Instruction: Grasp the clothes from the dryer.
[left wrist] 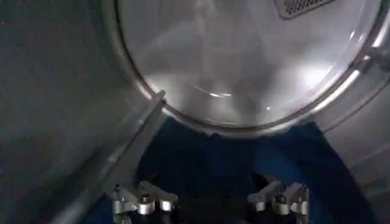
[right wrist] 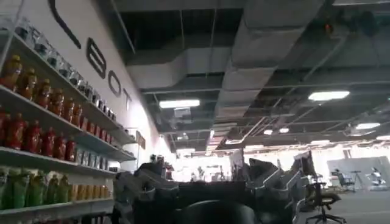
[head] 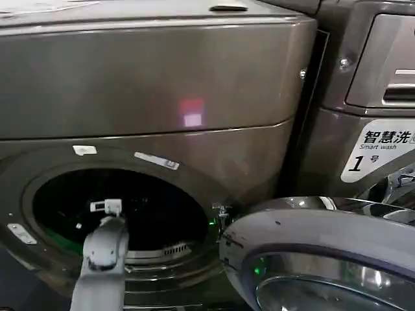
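The dryer (head: 194, 84) is a dark grey front loader, and its round door (head: 324, 236) is swung open to the right. My left arm reaches through the opening, so my left gripper (head: 107, 207) is inside the dark drum. In the left wrist view, dark blue clothes (left wrist: 244, 158) lie on the drum floor against the back wall. My left gripper (left wrist: 210, 202) hangs open just over them, its fingers (left wrist: 143, 199) spread wide with the blue cloth showing between them. My right gripper (right wrist: 210, 198) stands open, away from the dryer and pointing up into the room.
A metal drum paddle (left wrist: 131, 152) runs diagonally beside the left fingers. A second machine (head: 376, 97) marked "1" stands to the right of the dryer. The right wrist view looks at shelves of bottles (right wrist: 36, 122) and a ceiling.
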